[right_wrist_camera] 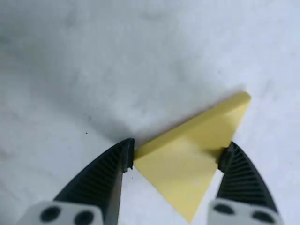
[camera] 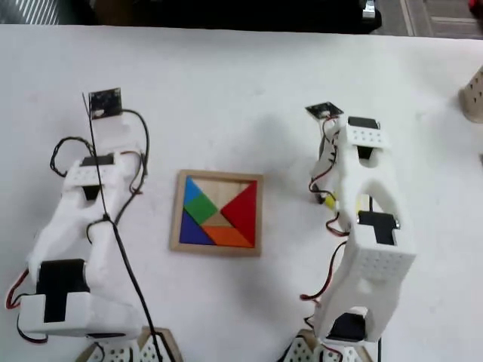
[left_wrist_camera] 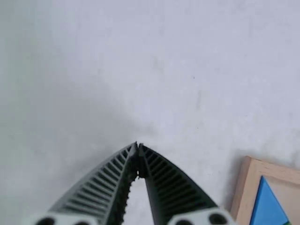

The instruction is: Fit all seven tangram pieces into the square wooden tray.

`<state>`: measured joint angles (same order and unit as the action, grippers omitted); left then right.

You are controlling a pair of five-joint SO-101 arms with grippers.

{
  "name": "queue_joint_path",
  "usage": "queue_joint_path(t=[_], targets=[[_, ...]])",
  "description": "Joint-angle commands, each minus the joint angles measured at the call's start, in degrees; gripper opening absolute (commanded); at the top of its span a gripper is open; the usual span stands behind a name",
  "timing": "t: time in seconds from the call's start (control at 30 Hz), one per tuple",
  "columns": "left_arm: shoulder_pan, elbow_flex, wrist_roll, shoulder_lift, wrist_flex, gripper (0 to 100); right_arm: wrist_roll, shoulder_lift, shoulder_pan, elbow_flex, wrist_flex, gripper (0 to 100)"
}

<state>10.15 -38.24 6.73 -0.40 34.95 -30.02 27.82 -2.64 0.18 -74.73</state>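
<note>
Wooden tray (camera: 176,211), matt yellow triangle (right_wrist_camera: 187,178), ribbed black plastic right claw (right_wrist_camera: 177,151), matt white table (camera: 226,90)

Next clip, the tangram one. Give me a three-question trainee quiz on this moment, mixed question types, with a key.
1. True or false: the left gripper holds a piece.
2. What colour is the triangle between the right gripper's fingers?
3. The wooden tray is: A) full, B) partly filled, C) holding nothing.
Key: 1 false, its fingers are shut on nothing; 2 yellow; 3 B.
</note>
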Motion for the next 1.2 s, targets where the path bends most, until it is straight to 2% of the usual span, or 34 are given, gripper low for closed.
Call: queue_joint_path(t=[0.0, 0.2, 0.43, 0.83, 1.17], targets=[[0.75, 0.97, -0.35, -2.68, -1.05, 2, 1.05, 0.31, -0.57, -0.7, -0.31, 17.3], [0.75, 1.05, -0.35, -2.68, -1.32, 2, 1.58, 0.22, -0.84, -0.97, -0.48, 17.3], [0.75, 1.05, -0.35, -2.68, -1.32, 2, 2.02, -3.12, -0.13, -3.52, -7.52, 17.3], [0.75, 1.05, -0.35, -2.59, -2.73, 2, 2.11, -10.33, 2.59, -3.34, -13.76, 17.3], [0.75, 0.97, -0.35, -2.59, -2.73, 2, 1.58, -11.3, 3.03, -3.25, -14.02, 17.3]])
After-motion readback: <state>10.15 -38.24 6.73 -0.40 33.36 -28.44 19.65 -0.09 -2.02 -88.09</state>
